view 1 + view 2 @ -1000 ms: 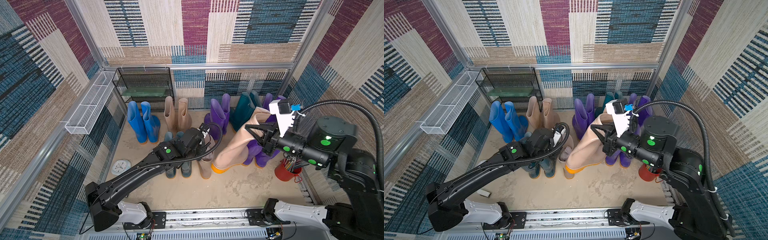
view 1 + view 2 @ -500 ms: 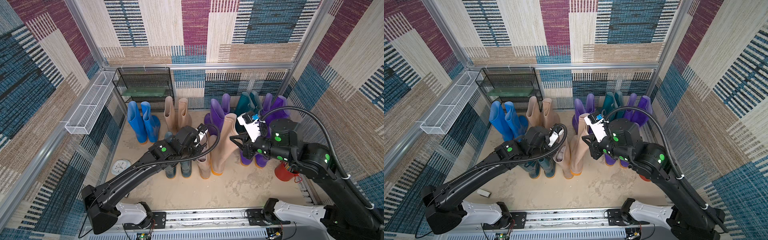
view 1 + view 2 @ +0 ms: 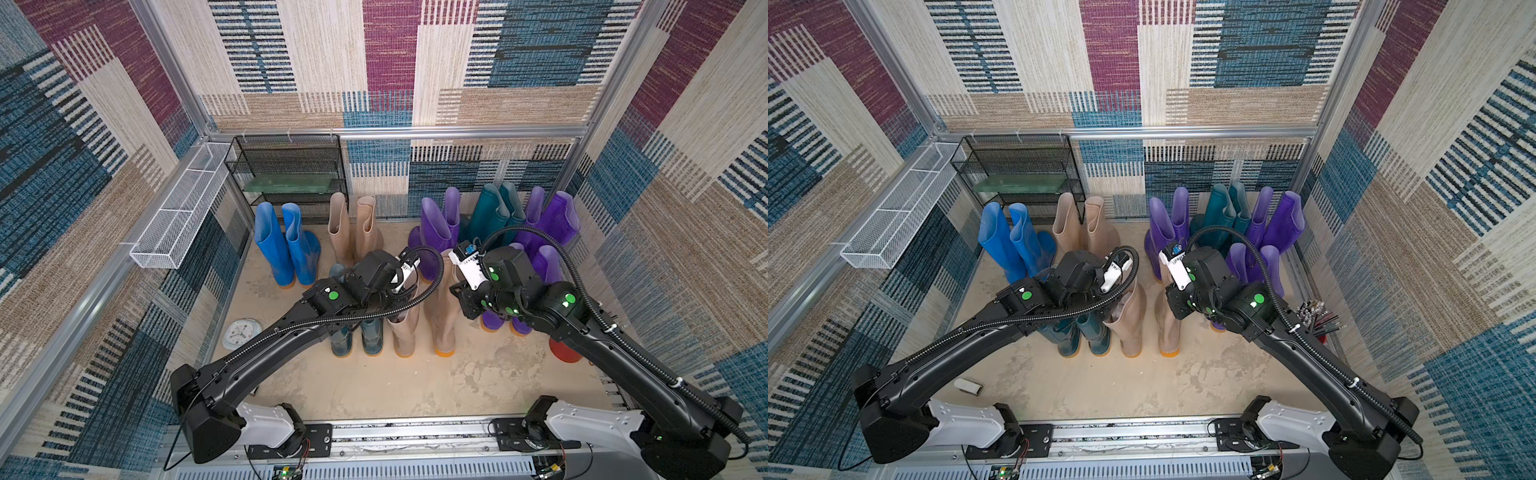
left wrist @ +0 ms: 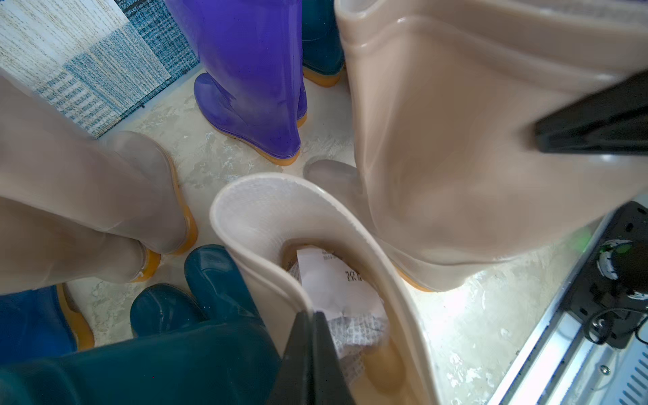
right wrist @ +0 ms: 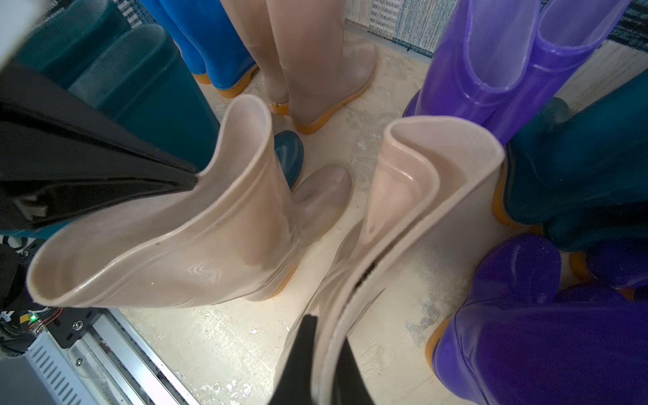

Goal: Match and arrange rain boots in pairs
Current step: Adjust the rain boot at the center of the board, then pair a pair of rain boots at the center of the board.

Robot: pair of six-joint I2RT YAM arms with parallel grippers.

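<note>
My left gripper point(image 4: 311, 317) is pressed together on the rim of a tall beige-pink glossy rubber boot point(image 4: 266, 217), with one finger inside the shaft and one outside. Crumpled white paper point(image 4: 336, 291) lies down inside that boot. My right gripper point(image 5: 326, 336) pinches the folded rim of a second beige-pink rubber boot point(image 5: 438, 168) the same way.

In both top views the two held boots are upright under the grippers, close side by side, the left one with its orange-yellow sole on the pale floor point(image 3: 374, 386), the right one still just above it. Just beside the left gripper, on the side away from the right one, stands a pair of dark teal rubber boots point(image 3: 372, 336). Beyond the left gripper, toward the back wall, are a bright blue pair point(image 3: 266, 241) and another beige-pink pair point(image 3: 338, 220). Both pairs stand in front of a black wire-mesh rack point(image 3: 286, 166).

Near the right gripper, on its outer side and beyond it, purple boots point(image 3: 557, 220) crowd together with two more dark teal ones point(image 3: 492, 212).
</note>
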